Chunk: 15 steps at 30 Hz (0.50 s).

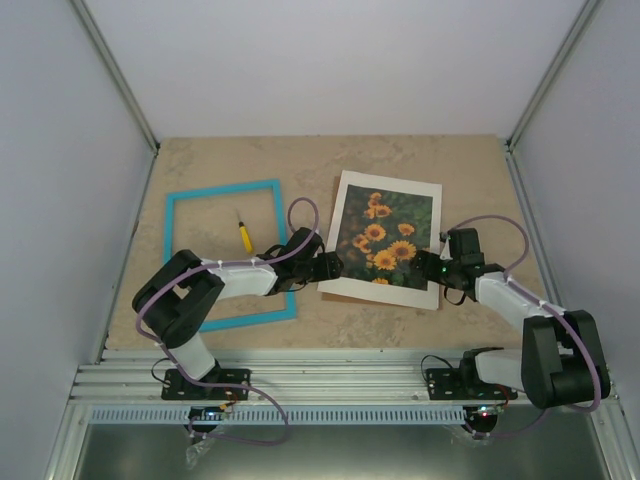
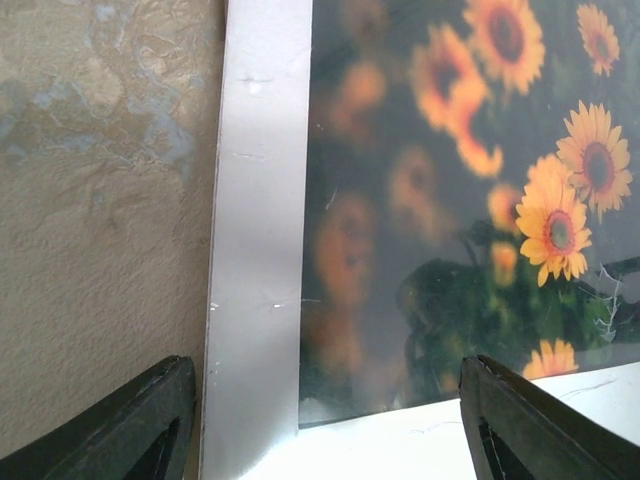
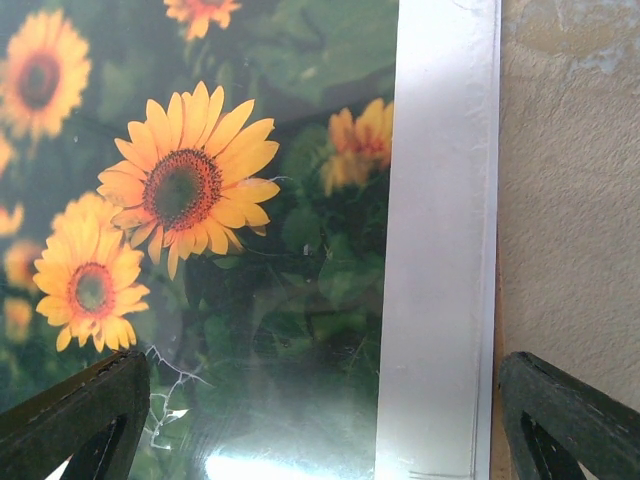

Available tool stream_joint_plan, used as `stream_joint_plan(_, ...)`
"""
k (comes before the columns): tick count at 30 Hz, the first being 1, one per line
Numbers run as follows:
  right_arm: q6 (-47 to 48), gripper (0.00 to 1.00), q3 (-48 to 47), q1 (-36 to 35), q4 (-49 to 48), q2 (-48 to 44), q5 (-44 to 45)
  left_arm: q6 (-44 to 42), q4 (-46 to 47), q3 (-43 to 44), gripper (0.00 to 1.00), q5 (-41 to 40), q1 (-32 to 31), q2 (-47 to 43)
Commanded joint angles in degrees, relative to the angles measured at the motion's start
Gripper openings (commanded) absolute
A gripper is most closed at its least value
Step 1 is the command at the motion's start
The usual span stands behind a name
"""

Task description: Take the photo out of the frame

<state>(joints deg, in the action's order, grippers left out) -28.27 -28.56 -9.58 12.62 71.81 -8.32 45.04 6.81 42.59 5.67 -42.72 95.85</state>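
Note:
The sunflower photo (image 1: 386,240) lies flat on the table right of centre, bordered by a white mat (image 1: 350,205), outside the turquoise frame (image 1: 226,256) that lies empty at the left. My left gripper (image 1: 330,267) is open over the sheet's near left corner; its wrist view shows the photo (image 2: 460,200) and the mat (image 2: 260,250) between the spread fingers (image 2: 150,420). My right gripper (image 1: 440,270) is open over the sheet's near right edge; its wrist view shows the photo (image 3: 220,220) and the mat (image 3: 440,250).
A yellow-handled tool (image 1: 243,233) lies on the table inside the frame opening. White walls stand close on the left, right and back. The metal rail (image 1: 330,375) carrying the arm bases runs along the near edge.

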Motion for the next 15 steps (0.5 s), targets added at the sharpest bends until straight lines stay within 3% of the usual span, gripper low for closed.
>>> stream_joint_plan(1, 0.18, 0.95, 0.86, -0.50, -0.81, -0.09, -1.12, 0.63, 1.86, 0.18, 0.74, 1.38, -0.26, -0.15)
stream_joint_plan(15, -0.40, 0.95, 0.70, -1.84, -1.55, -1.32, -1.44, 2.49, 4.20, -1.38, 0.72, 3.36, -0.26, -5.25)
